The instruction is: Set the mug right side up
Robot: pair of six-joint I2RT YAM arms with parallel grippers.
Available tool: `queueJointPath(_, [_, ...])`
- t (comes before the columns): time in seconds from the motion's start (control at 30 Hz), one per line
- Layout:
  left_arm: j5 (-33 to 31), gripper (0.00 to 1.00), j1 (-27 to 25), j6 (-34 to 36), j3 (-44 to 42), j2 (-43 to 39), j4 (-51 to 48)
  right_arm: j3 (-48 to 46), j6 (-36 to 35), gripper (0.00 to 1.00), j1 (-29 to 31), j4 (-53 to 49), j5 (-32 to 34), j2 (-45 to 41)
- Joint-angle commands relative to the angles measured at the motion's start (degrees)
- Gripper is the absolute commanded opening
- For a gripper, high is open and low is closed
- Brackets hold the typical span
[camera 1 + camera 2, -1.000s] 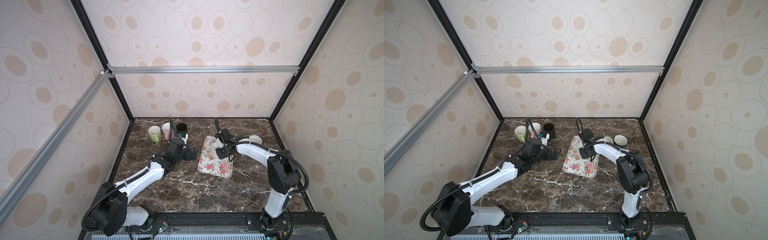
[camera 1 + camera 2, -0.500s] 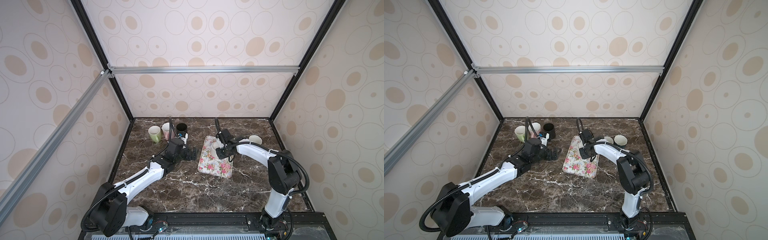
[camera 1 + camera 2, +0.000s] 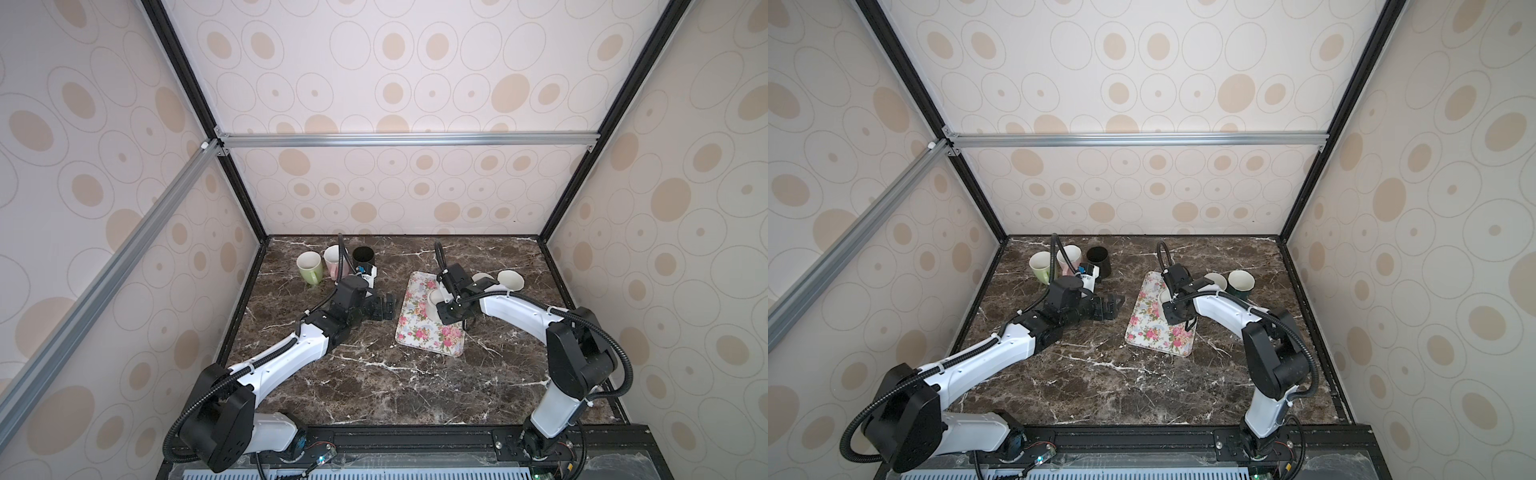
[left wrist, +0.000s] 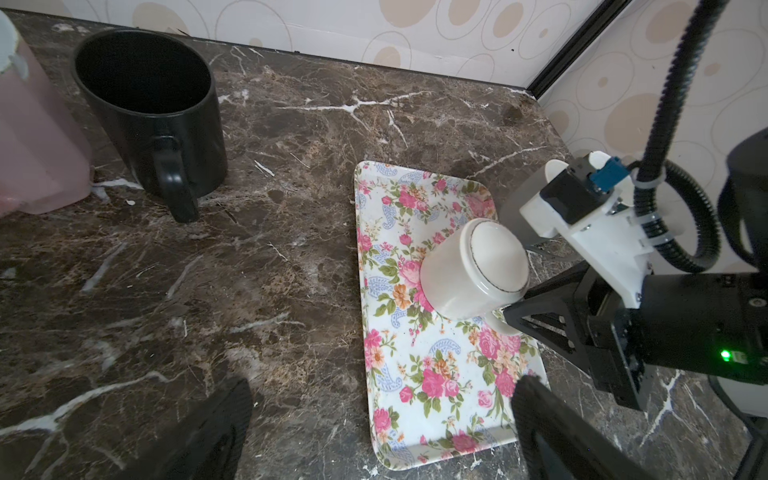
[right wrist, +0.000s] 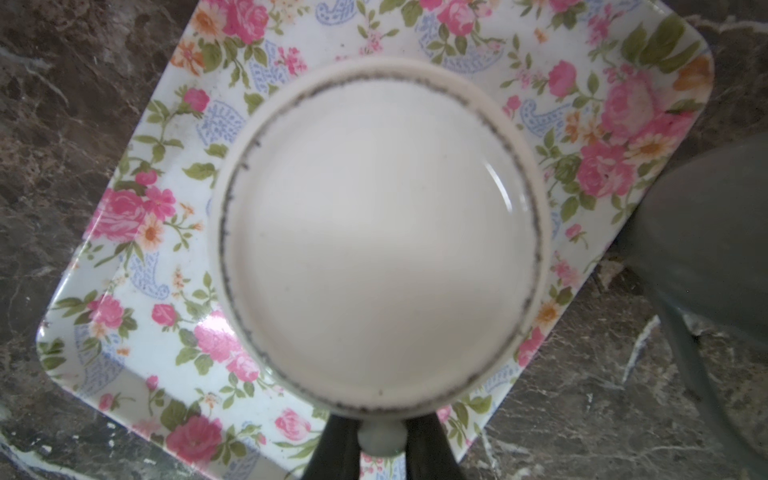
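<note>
A white mug stands base up on the floral tray. In the left wrist view its ringed base points upward and its mouth is down on the tray. My right gripper is shut on the mug's handle, just off the mug's base. My left gripper hovers open and empty at the tray's left edge, apart from the mug.
Green, pink and black mugs stand upright at the back left. Two more cups sit behind the right arm, and one cup is close beside the tray. Walls enclose the marble table.
</note>
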Motion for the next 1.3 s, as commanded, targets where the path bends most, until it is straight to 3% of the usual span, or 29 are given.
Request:
queueJointPath(0.0, [0.5,0.98,-0.1,-1.2,1.2,0.4,1.4,-0.9,0.8,0.12,0.6,-0.1,-1.2,-2.7])
queueJointPath(1.27, [0.7,0.98,-0.1,-1.5,-0.7,-1.0,1.9,0.4,6.1,0.01,0.5,0.9,-6.3,-10.7])
